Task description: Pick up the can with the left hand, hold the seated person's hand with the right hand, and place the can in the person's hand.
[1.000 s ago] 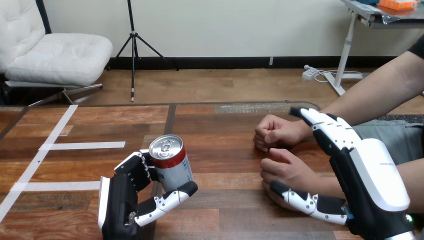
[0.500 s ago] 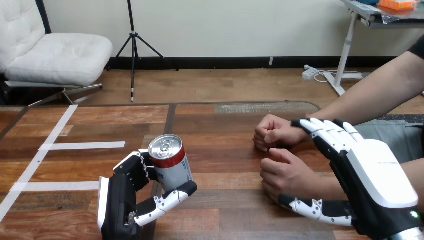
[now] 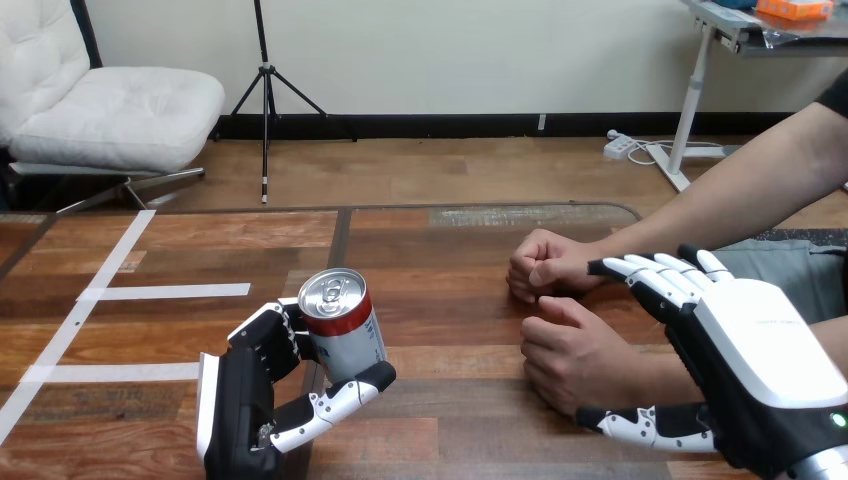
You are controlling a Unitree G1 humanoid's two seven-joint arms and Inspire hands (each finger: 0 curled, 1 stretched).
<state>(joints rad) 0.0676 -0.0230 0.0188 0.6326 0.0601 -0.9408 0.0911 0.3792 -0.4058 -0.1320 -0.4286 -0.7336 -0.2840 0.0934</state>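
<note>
The can [image 3: 342, 325], silver with a red band and its pull-tab top facing up, sits in the grasp of the left hand [image 3: 248, 392]. The fingers curl round the side away from the person, and the thumb crosses under its lower front. The can leans a little towards the fingers. Whether its base touches the table [image 3: 450, 250] cannot be told.

Well apart from it, across bare wood, the right hand [image 3: 752, 368] is spread open, its fingers reaching straight out and its thumb held low. The wrist of the person's nearer hand [image 3: 568, 350] lies in the gap between them, with no clasp visible. That hand is loosely closed on the table just ahead of the thumb. The person's farther hand [image 3: 545, 264], a fist, rests just off the right hand's fingertips. White tape strips [image 3: 170, 291] lie beyond the left hand.
</note>
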